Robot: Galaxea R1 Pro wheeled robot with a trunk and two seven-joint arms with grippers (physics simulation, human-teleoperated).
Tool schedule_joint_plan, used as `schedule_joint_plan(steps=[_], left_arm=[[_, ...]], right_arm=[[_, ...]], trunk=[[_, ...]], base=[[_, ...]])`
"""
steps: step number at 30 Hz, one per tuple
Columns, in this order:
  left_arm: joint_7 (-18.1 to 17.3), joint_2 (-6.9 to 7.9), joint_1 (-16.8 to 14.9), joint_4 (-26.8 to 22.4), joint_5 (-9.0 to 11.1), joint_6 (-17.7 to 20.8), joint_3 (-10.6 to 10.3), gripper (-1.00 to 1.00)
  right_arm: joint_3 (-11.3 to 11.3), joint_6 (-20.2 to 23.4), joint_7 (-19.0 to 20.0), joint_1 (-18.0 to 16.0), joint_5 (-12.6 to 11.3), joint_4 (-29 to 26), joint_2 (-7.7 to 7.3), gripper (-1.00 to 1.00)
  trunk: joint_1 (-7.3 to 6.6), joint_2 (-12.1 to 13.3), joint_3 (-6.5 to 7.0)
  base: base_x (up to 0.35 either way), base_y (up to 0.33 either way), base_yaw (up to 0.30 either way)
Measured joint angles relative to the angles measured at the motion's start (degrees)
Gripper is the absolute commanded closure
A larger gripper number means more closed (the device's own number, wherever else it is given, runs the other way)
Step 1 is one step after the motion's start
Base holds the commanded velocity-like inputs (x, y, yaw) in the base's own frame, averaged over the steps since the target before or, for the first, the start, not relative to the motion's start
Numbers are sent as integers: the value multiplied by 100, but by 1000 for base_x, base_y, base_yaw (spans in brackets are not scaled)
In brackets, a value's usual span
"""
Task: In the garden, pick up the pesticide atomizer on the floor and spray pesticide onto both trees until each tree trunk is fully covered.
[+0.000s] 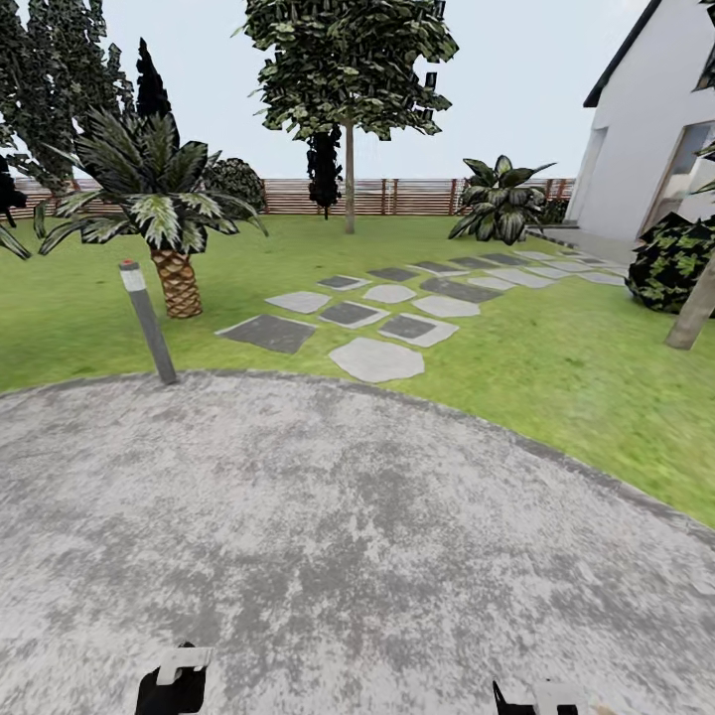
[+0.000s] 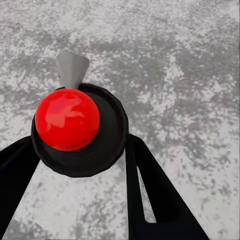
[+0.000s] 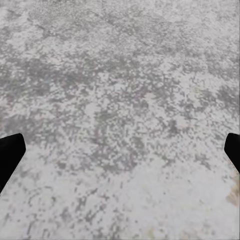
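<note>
Over grey floor, left hand clasping atomizer, right hand spread

Mottled grey floor with curved edge, bordered by green lawn

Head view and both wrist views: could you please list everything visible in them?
Mottled grey paved floor: one, grey, foreground.
Green lawn: one, beyond the paving.
Flat stepping stones: many, grey, across the lawn.
Slim beige-grey tree trunks: two, centre back and right edge.
Short scaly-trunked palm: one, brown-green, left.
Grey bollard post: one, paving's edge.
Brown slatted fence: one, background.
White house: one, right.
Round black atomizer with red ball top: one, in left grip.
Left end effector: black, closed on it.
Right end effector: black, open.
</note>
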Motion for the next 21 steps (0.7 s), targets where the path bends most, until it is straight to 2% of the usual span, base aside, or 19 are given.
schedule_joint_plan(steps=[21], left_arm=[[0, 0, 0, 0, 0, 0, 0, 100]], right_arm=[[2, 2, 0, -1, 0, 0, 0, -100]], trunk=[[0, 0, 0]], base=[[338, 0, 0]])
